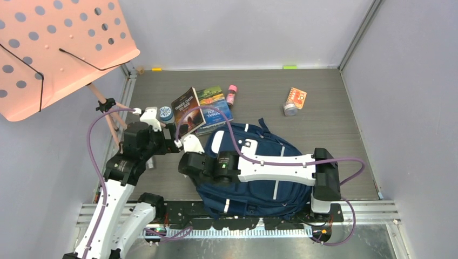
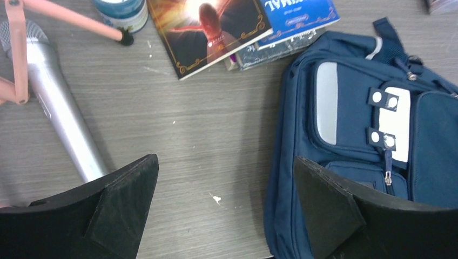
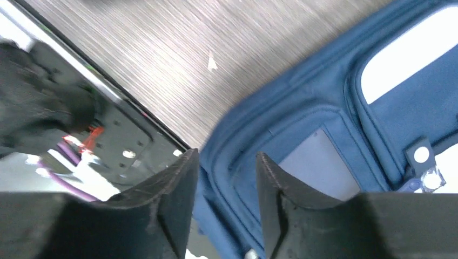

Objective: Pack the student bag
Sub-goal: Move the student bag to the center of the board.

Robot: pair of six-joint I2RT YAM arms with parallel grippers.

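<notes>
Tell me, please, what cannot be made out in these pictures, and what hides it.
Student bag: top view, the right arm lies across it; whether it is open is hidden.
Right gripper: right wrist view, blurred; whether it pinches the bag's edge is unclear.
Microphone: left wrist view, lower end behind a finger.
Books: top view, titles too small; left wrist view, cut by the top edge.

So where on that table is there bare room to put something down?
Bare tabletop shows between the pink-capped tube and the small jar, and from the backpack across to the right-hand wall. The left side is crowded: books, a blue-lidded tub, stand legs and the left arm.
</notes>
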